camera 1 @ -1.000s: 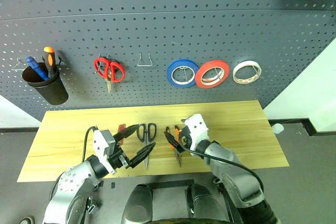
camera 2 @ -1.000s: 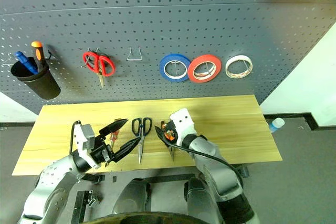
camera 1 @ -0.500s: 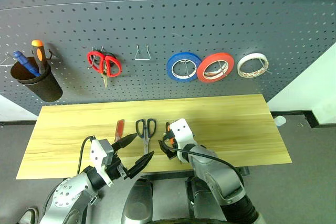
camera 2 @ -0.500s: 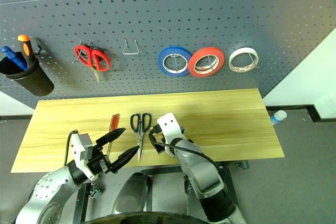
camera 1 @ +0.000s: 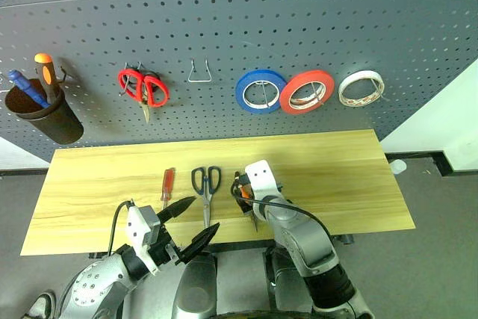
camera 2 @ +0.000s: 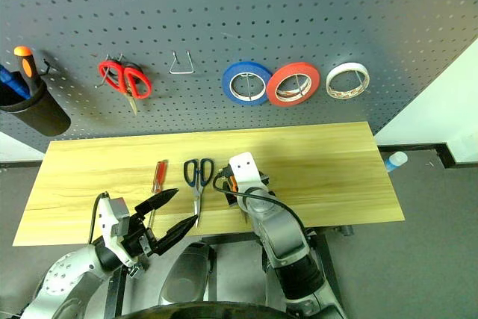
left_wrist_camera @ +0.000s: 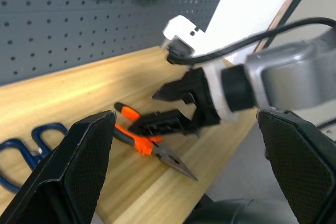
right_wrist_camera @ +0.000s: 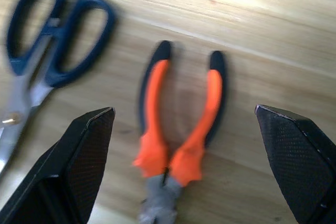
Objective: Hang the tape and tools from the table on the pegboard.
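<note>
Three tools lie on the table (camera 1: 336, 177) below the pegboard (camera 1: 239, 42): the screwdriver (camera 1: 167, 187), the scissors (camera 1: 206, 190) just beside it, and the pliers (right_wrist_camera: 181, 135) on the far side of the scissors from the screwdriver. All three rest flat on the wood, handles toward the pegboard and tips toward the near edge.

The right gripper (left_wrist_camera: 170, 109) hangs just over the pliers with its fingers spread wide, one to each side of the orange handles, holding nothing. Whether the fingers touch the wood is not clear.

The left gripper (camera 1: 187, 223) sits at the table's near edge, in front of the screwdriver and scissors, also spread wide and empty.

On the pegboard, above the table, the tape (camera 1: 361, 88) already hangs on a hook, just beside a red roll (camera 1: 306, 92), which overlaps a blue roll (camera 1: 261, 92). Further along the pegboard are a bare wire hook (camera 1: 200, 72), red scissors (camera 1: 143, 89), and a black cup (camera 1: 43, 113) holding two tools.
</note>
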Available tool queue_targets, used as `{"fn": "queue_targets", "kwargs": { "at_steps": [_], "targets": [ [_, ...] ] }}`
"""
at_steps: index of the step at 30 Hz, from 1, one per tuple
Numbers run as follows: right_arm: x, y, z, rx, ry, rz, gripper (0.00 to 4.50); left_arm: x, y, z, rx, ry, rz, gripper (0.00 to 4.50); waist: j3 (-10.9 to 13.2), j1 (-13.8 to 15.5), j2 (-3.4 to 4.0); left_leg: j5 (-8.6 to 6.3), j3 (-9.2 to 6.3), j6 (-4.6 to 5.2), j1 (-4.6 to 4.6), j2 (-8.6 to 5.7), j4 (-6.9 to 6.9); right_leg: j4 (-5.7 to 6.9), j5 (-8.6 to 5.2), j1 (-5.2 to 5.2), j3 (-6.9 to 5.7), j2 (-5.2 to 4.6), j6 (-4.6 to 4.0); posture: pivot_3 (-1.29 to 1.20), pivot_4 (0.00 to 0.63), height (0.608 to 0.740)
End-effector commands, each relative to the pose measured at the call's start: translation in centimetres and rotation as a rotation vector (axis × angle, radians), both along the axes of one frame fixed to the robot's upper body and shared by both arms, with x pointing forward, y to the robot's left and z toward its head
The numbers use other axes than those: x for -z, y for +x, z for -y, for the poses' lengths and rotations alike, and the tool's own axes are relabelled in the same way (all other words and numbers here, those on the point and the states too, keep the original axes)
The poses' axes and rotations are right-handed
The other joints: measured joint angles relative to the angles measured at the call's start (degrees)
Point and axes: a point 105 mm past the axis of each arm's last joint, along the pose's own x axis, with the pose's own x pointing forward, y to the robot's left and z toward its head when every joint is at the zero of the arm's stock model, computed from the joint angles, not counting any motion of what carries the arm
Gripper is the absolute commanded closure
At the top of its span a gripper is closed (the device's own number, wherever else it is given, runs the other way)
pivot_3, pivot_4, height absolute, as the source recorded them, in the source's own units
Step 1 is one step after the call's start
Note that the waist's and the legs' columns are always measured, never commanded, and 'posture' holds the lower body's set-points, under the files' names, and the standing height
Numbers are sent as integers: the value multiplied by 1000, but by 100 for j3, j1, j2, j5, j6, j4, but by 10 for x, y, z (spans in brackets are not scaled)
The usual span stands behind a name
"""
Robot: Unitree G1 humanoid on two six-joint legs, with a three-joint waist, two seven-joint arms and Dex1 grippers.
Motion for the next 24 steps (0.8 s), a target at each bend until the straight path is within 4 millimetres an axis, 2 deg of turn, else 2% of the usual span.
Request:
{"fn": "queue_targets", "kwargs": {
  "at_steps": [1, 15, 24],
  "targets": [
    [-12, 0, -23, -9, 86, 13, 36, -9, -4, 0, 6, -1, 39, 0, 10, -1, 3, 0, 0, 0, -2, 0, 0, 0, 0, -2, 0, 0, 0, 366, 244, 677],
    [-11, -8, -39, -78, 104, -17, 36, -5, -8, 0, 3, -5, 23, 0, 85, -101, 2, -1, 0, 1, -5, 0, 1, 0, 0, -4, 0, 0, 0, 363, 253, 677],
    [-8, -1, -50, -85, 108, -25, 36, -6, -9, -3, -10, -1, 27, 0, 124, -119, 2, -1, 0, 1, -5, 0, 2, 0, 0, -4, 0, 0, 0, 365, 261, 677]
  ]
}}
